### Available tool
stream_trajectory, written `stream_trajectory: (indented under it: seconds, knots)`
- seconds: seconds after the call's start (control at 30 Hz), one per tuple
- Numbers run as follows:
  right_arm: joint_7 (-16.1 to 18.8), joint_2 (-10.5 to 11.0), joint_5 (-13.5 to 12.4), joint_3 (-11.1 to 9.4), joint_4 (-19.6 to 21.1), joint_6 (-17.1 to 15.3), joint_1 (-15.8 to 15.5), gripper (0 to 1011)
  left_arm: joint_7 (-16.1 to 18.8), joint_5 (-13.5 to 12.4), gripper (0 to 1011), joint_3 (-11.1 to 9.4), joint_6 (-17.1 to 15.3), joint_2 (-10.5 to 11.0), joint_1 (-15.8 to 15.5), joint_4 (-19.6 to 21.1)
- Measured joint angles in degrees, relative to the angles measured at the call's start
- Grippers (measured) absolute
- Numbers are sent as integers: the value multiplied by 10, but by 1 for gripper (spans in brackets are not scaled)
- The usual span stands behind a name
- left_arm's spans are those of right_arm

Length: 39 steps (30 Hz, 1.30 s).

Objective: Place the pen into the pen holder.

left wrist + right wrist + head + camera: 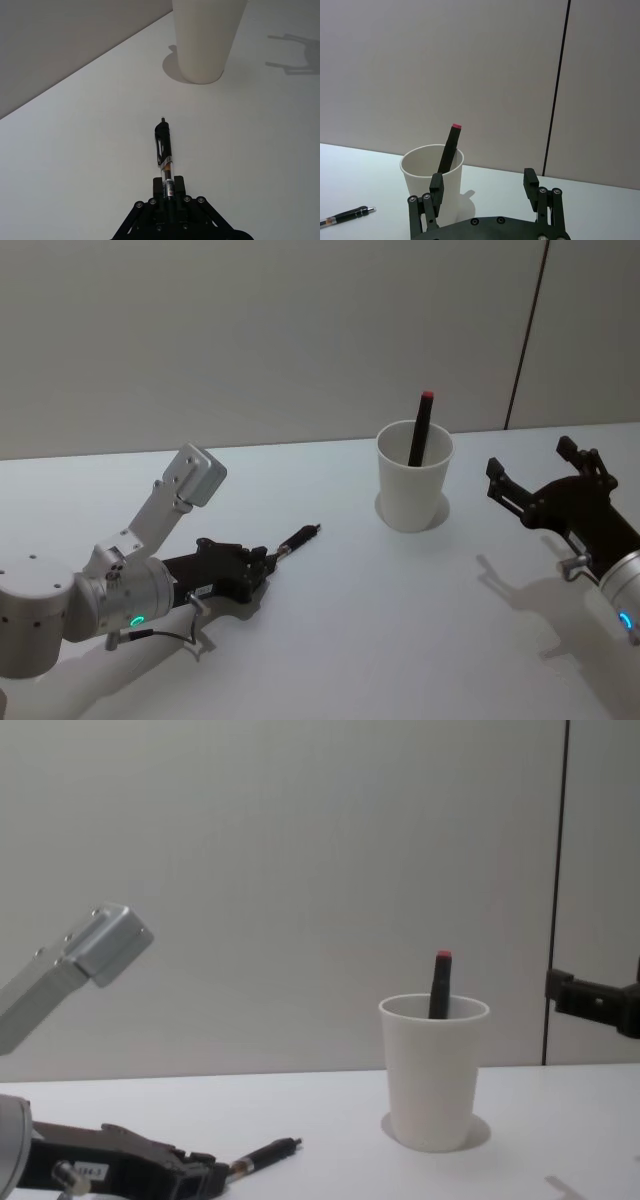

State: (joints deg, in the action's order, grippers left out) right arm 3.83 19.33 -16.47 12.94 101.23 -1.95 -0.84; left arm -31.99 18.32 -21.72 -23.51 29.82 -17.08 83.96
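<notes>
A black click pen (298,537) lies low along the white table, with my left gripper (262,562) shut on its front end. In the left wrist view the pen (165,147) points toward the base of the pen holder (205,40). This white paper cup (413,490) stands upright at centre right and holds another black pen with a red tip (421,430), which leans on its rim. To the right of the cup my right gripper (530,460) hovers open with nothing between its fingers. From the right wrist, the cup (451,195) sits just beyond its fingertips (436,181).
The white table (380,640) runs back to a plain grey wall with one dark vertical seam (527,335). Open tabletop lies between the held pen and the cup.
</notes>
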Motion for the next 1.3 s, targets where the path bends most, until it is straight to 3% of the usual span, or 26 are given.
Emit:
stream_trajectory:
  seconds: [0.57,0.93,1.3]
  knots:
    - [0,0,0,0,0,0,0,1001,13,13,120,1,16,1,6,5]
    - [0,0,0,0,0,0,0,1001,70,64,121,12,75,10,28,33]
    - [0,0,0,0,0,0,0,1002,134,114,121,28,154,22,53,74]
